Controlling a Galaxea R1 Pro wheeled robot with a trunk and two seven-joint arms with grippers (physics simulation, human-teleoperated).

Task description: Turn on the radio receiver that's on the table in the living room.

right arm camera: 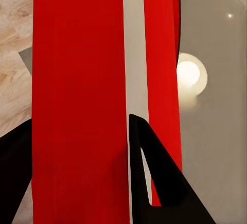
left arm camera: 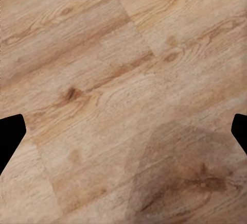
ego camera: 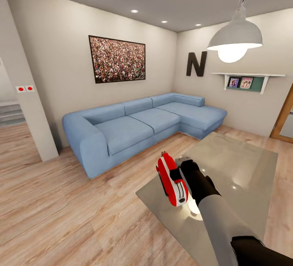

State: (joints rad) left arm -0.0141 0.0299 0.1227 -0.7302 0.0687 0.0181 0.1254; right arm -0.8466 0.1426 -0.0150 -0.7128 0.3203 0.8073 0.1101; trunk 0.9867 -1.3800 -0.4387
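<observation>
Over the glossy grey table (ego camera: 244, 164), right fingers (ego camera: 176, 174) clasp the white-striped red radio receiver (ego camera: 171, 179).

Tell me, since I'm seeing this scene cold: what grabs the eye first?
The red radio stands out, clamped between the right gripper's black fingers above the near corner of the glossy grey table. Behind it, a blue sofa fills the room's corner under a crowd picture. At upper right a lit white lamp hangs, mirrored in the tabletop.
</observation>
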